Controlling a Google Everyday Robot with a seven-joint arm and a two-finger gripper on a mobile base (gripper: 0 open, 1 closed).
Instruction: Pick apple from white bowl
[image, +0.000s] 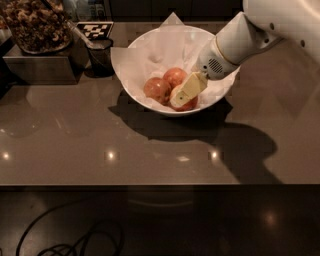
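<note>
Under everything: a wide grey-brown polished stone counter (150, 150), smooth and glossy, dotted with small light glints. A hard dark shadow spreads below and to the right of the bowl.
Room: dim. Below the counter's front edge runs a darker glossy band where a looped black cable (65, 240) lies.
Arm: a white, smooth-shelled robot arm (260, 25) comes in from the upper right and slants down and left into the bowl.
Bowl: a round, deep white bowl (131, 82) stands upright on the counter at centre rear, its mouth facing up.
Lining: crinkled white paper (165, 45) covers the inside, with corners poking past the rim at the back and left.
Far left: a clear glass jar of brown knobbly snack pieces (37, 25) sits on a brushed-metal box (40, 67).
Cup: a small dark cup (101, 55) stands just left of the bowl, with a black-and-white checkered card (95, 30) behind it.
Apples: three round red-and-yellow apples rest together in the bottom of the bowl. They are the left apple (157, 89), the rear apple (175, 76) and the front-right apple (189, 105).
Apple axis: each looks nearly spherical, so no long axis shows, and I cannot tell which way the stems point.
End effector: the cream-coloured, flat-tipped end effector (182, 95) is inside the bowl, angled down and left. Its tip lies over the front-right apple.
End effector state: I cannot tell whether it is spread, pressed together or pinching the fruit.
</note>
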